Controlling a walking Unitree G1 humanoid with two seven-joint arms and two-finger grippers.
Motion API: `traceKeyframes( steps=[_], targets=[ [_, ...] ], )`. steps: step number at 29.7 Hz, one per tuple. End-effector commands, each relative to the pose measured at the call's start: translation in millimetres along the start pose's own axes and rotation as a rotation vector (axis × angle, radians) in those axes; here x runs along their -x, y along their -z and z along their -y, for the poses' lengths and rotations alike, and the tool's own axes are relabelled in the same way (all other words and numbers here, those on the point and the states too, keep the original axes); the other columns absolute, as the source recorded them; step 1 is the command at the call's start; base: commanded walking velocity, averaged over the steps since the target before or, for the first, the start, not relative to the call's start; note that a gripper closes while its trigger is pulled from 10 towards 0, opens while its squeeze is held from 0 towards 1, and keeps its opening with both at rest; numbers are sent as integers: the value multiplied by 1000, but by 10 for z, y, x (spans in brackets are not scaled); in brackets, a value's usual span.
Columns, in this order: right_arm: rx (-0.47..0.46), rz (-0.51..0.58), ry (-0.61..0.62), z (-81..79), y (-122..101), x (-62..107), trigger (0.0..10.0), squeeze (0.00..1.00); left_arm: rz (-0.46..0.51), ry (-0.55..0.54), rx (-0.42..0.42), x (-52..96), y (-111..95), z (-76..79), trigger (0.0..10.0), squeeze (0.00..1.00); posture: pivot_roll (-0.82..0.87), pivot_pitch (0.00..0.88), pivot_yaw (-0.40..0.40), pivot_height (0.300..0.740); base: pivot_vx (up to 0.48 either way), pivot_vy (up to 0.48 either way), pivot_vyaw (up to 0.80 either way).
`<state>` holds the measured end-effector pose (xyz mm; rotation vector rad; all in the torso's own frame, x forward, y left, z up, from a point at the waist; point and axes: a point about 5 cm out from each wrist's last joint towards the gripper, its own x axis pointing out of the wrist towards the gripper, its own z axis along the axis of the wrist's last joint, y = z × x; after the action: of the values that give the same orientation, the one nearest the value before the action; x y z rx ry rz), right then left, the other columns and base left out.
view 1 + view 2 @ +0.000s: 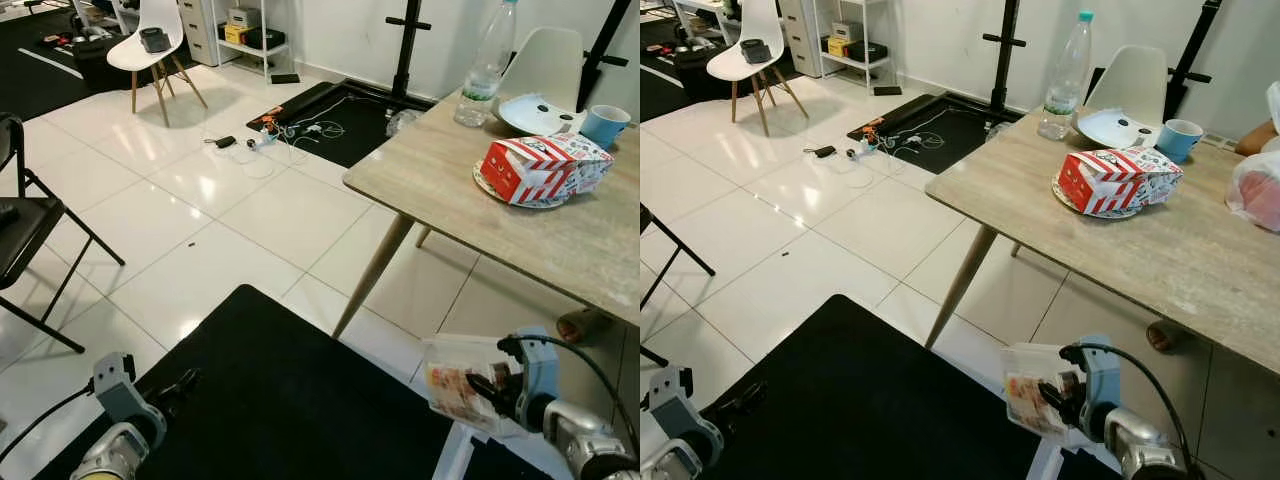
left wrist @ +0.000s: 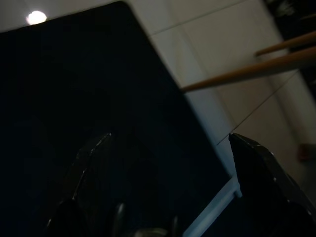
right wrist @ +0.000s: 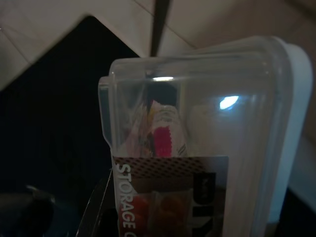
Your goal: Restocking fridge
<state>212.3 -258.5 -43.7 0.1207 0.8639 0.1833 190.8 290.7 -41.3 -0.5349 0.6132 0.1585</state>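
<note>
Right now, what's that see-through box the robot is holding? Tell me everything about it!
The storage container is a clear plastic box with rounded corners and a lid, and its paper label reads STORAGE. Pink and red packets show through the walls. The right gripper clamps it, tipped on its side, well above the black mat beside the wooden table.

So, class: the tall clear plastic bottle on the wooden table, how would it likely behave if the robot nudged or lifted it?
The plastic bottle stands tall and narrow near the edge of the table, so a nudge would probably tip it, and it might then roll. It looks nearly empty, so likely light. Its thin clear wall may dent under tight jaws.
</note>
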Motion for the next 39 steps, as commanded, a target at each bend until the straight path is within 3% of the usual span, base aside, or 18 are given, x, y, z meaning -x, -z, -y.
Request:
traceKeyframes(
  steps=[1, 2, 3, 4, 5, 10, 16, 19, 22, 32, 39],
  targets=[
    [-29, -12, 86, 29, 96, 8, 0, 0, -57, -61, 8, 31, 232, -13, 10000, 0, -44, 0, -16, 740, 0, 0, 0],
    [-29, -12, 86, 29, 96, 8, 0, 0, -57, -61, 8, 31, 232, -13, 10000, 0, -44, 0, -16, 740, 0, 0, 0],
    [-46, -26, 123, 38, 153, 13, 4431, 0, -81, -86, 10, 49, 326, -17, 10000, 0, -51, 0, -12, 740, 0, 0, 0],
    [-56, -35, 146, 44, 187, 16, 4431, 0, -96, -100, 10, 61, 386, -18, 10000, 0, -51, 0, -12, 740, 0, 0, 0],
    [-61, -38, 158, 46, 203, 18, 10000, 0, -105, -108, 8, 67, 418, -17, 10000, 0, -51, 0, -12, 740, 0, 0, 0],
    [-50, -156, 235, 13, 483, 44, 10000, 0, -150, -168, 64, 99, 709, 54, 10000, 0, -68, 0, -20, 740, 0, 0, 0],
    [-49, -211, 272, -34, 661, 63, 10000, 0, -150, -208, 83, 107, 777, 70, 10000, 0, -79, 0, -10, 740, 0, 0, -651],
    [-40, -296, 281, -144, 896, 83, 10000, 0, -175, -261, 65, 156, 828, 10, 10000, 0, -82, 0, 6, 740, 0, 0, -781],
    [-23, -334, 265, -219, 992, 84, 10000, 0, -155, -267, 74, 154, 802, 0, 10000, 0, -75, 0, 7, 740, 0, 0, -781],
    [8, -368, 287, -230, 1026, 88, 10000, 0, -154, -373, 95, 252, 841, -137, 10000, 0, -29, 0, -9, 740, 0, 0, -786],
    [33, -308, 289, -290, 751, -53, 10000, 0, -160, -338, 60, 199, 827, -66, 10000, 0, -5, 0, -2, 740, 0, 0, -786]
  ],
)
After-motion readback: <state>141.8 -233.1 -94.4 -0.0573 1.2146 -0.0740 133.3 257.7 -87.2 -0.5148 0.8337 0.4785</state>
